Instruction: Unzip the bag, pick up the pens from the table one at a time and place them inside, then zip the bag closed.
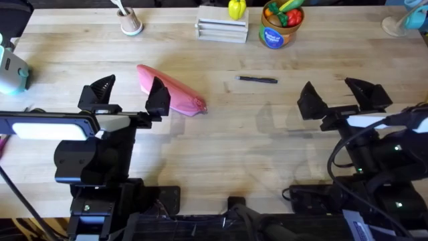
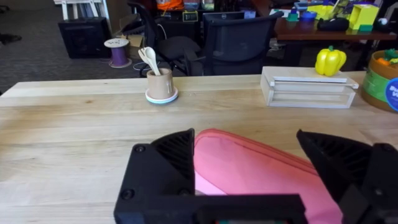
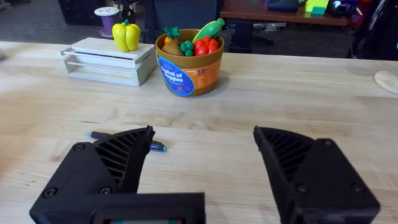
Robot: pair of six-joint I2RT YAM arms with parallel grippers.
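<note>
Pink fabric marks the pencil pouch [image 1: 170, 94], which lies slanted on the pale wooden worktop [image 1: 227, 144], its long body running from about 10 o'clock to 4 o'clock in the overhead view. The left gripper [image 1: 128, 94] hovers at the pouch's upper end with its jaws spread wide: one black finger stands over the pouch, the other over bare wood at 9 o'clock of it. In the left wrist view the pouch [image 2: 261, 171] shows between the two fingers, and they do not touch it.

One dark pen [image 1: 257, 79] lies flat near the middle of the worktop, at about 2 o'clock from the pouch and well apart from it. The right gripper [image 1: 340, 98] is at 4 o'clock of the pen, jaws wide and holding nothing. In the right wrist view the pen [image 3: 124, 140] is partly hidden behind one finger.

Along the far edge stand a beige cup with white sticks [image 1: 130, 21], a small white wooden rack [image 1: 222, 28] with a yellow toy pepper [image 1: 237, 9] on it and a tub of toy vegetables [image 1: 280, 27].
</note>
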